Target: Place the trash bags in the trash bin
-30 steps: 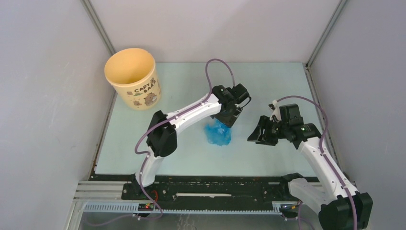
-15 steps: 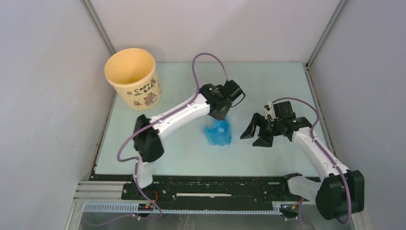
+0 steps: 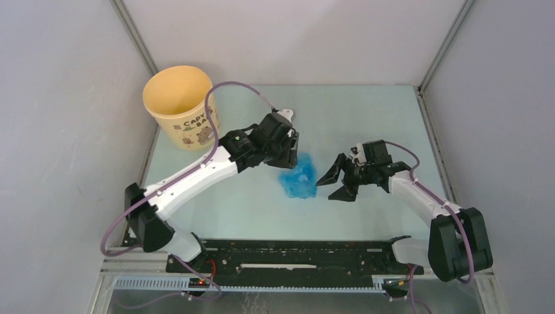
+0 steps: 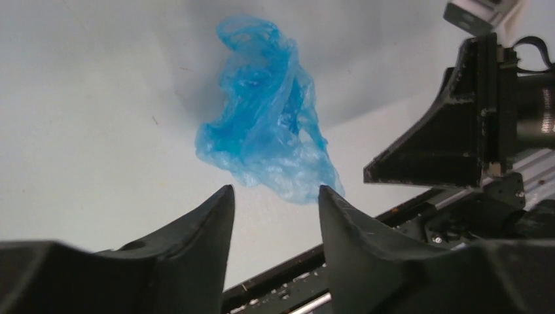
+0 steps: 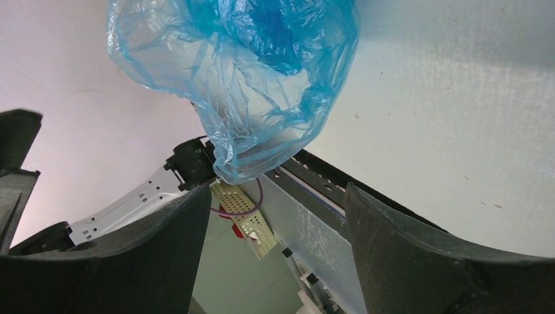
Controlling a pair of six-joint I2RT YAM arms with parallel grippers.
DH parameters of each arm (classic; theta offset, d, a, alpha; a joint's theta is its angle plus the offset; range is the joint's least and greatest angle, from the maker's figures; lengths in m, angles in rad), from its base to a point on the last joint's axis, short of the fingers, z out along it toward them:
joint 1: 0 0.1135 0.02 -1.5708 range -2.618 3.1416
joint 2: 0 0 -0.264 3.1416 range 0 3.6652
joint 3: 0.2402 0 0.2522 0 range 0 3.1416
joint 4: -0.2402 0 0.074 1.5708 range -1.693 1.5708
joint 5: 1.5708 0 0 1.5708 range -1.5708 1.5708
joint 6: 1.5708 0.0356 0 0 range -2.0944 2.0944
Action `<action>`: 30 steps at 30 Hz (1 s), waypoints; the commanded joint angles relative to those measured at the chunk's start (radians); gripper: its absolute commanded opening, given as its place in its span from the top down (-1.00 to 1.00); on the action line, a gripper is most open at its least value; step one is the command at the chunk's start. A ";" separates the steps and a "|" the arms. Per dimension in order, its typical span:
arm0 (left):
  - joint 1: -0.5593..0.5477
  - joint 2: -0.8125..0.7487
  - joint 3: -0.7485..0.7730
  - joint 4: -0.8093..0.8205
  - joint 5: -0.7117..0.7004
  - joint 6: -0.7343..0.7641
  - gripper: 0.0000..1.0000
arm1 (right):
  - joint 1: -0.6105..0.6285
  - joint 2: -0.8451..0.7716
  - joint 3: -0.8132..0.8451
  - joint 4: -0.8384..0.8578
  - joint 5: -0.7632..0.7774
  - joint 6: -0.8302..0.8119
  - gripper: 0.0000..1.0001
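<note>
A bag (image 3: 298,178) lies on the worktop (image 3: 366,118), near its middle. The left tool (image 3: 288,156) sits just beside the bag on its far left side, and the right tool (image 3: 328,187) just to its right. The bin (image 3: 183,108) stands in the far left corner, well apart from the bag.

Trash bag (image 3: 298,178) lying mid-table. Left gripper (image 3: 290,152) crowding bag's 11 o'clock side, jaws parted. Right gripper (image 3: 332,184) blocking 3 o'clock side, jaws spread wide, just beside bag. Bare table (image 3: 222,206) lying free from bag's 6 to 9 o'clock. Trash bin (image 3: 183,108) standing at 10 o'clock corner, mouth showing unobstructed, left arm's cable (image 3: 216,98) looping just beside it.
</note>
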 commanded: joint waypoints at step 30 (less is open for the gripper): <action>-0.059 0.335 0.373 -0.208 -0.159 0.101 0.99 | -0.111 -0.100 -0.028 -0.084 -0.042 -0.089 -0.65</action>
